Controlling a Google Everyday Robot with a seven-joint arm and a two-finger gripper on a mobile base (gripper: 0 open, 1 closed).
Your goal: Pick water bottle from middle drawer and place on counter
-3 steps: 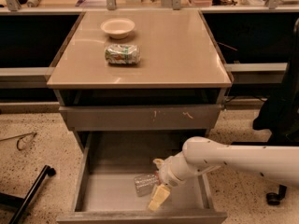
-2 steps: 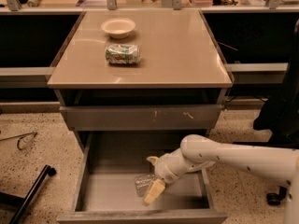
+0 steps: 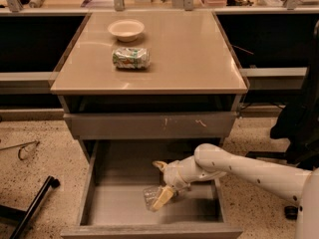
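The water bottle [image 3: 149, 197] is clear and lies on its side on the floor of the open middle drawer [image 3: 87, 188], near the front centre. My gripper [image 3: 160, 182] reaches into the drawer from the right on a white arm. Its tan fingers [image 3: 162, 198] are spread open, with the near one lying over the bottle's middle and the far one behind it. The bottle's cap and label are hidden. The tan counter [image 3: 189, 59] is the cabinet's top, above the drawer.
A green-and-white soda can [image 3: 130, 58] lies on the counter with a pale bowl [image 3: 126, 29] behind it. The shut drawer front above [image 3: 149, 125] has pale scratch marks. A black pole [image 3: 32, 208] lies on the floor at left. A dark object [image 3: 299, 118] stands at right.
My gripper has moved left and slightly down in the drawer, bringing its fingers to the bottle. The bottle has stayed in place.
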